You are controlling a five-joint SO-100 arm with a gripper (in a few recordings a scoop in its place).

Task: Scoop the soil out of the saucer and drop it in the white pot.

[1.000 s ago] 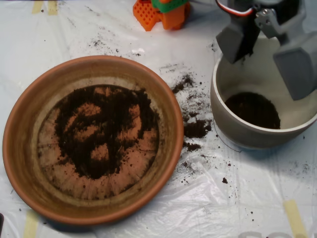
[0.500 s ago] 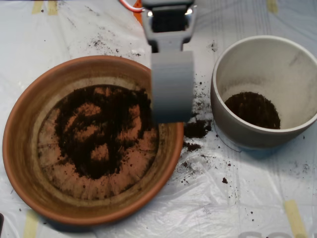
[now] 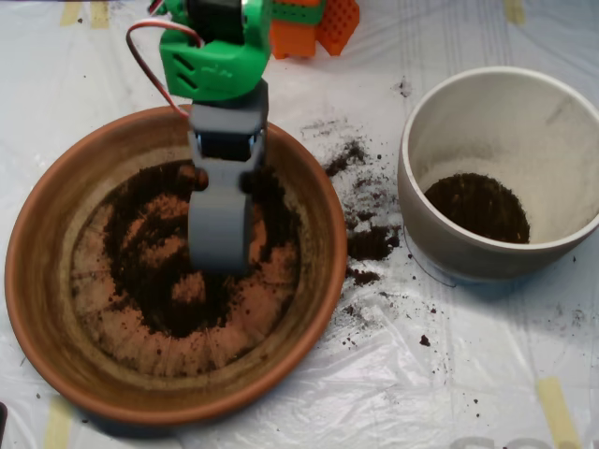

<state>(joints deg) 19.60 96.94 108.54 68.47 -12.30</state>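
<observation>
While its jaws' opening cannot be told, the grey clamshell scoop (image 3: 221, 245) hangs over dark crumbly soil (image 3: 192, 253) spread beneath it in the wide terracotta saucer (image 3: 56, 224).

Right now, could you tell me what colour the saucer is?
Terracotta orange, seen best in the overhead view: the saucer.

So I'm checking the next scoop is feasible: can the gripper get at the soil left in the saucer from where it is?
Probably yes. The gripper hangs right over the soil inside the saucer, with nothing between them; the soil lies thin, so it may pick up little.
</observation>
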